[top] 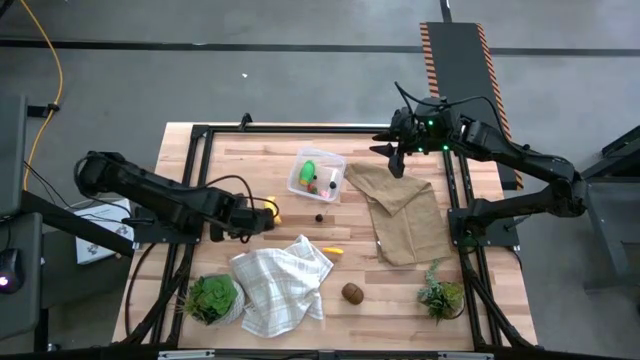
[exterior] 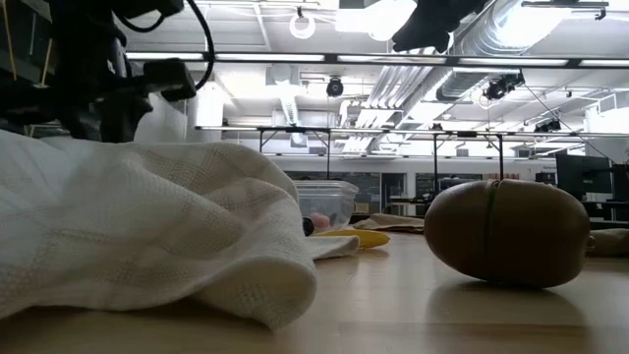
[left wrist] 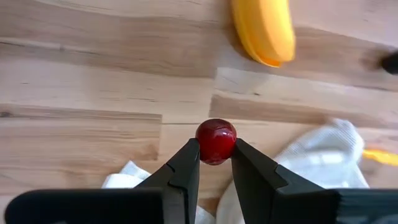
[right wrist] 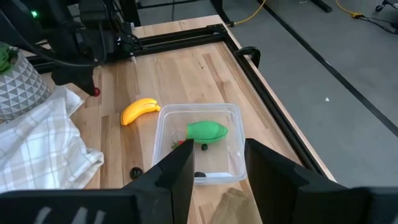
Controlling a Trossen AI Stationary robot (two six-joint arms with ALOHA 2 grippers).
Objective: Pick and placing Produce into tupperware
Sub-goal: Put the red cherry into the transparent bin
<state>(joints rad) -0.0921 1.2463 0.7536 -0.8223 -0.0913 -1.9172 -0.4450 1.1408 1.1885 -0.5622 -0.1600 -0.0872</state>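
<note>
My left gripper (left wrist: 216, 154) is shut on a small red berry (left wrist: 216, 140). It hangs over the table's left part, between the yellow banana (top: 270, 210) and the white checked cloth (top: 282, 285). The clear tupperware (top: 316, 175) stands on the wood at the far middle, with a green piece (right wrist: 207, 130) and some small pieces inside. A dark berry (top: 319, 214), a small yellow piece (top: 333, 250) and a brown kiwi (top: 352, 292) lie loose on the table. My right gripper (right wrist: 217, 180) waits open, high above the tupperware's right side. My left gripper pinches the red berry by its two opposite sides (left wrist: 202, 144) between its two fingertips. The fingers come from above and point steeply down. The right wrist view shows the berry (right wrist: 95, 92) at the left gripper's fingertips, a little above the wood.
A brown burlap cloth (top: 400, 210) lies at the right. Potted plants stand at the near left (top: 212, 297) and the near right (top: 440, 295). A dark frame (top: 200, 135) borders the table. Bare wood shows between the banana and the tupperware.
</note>
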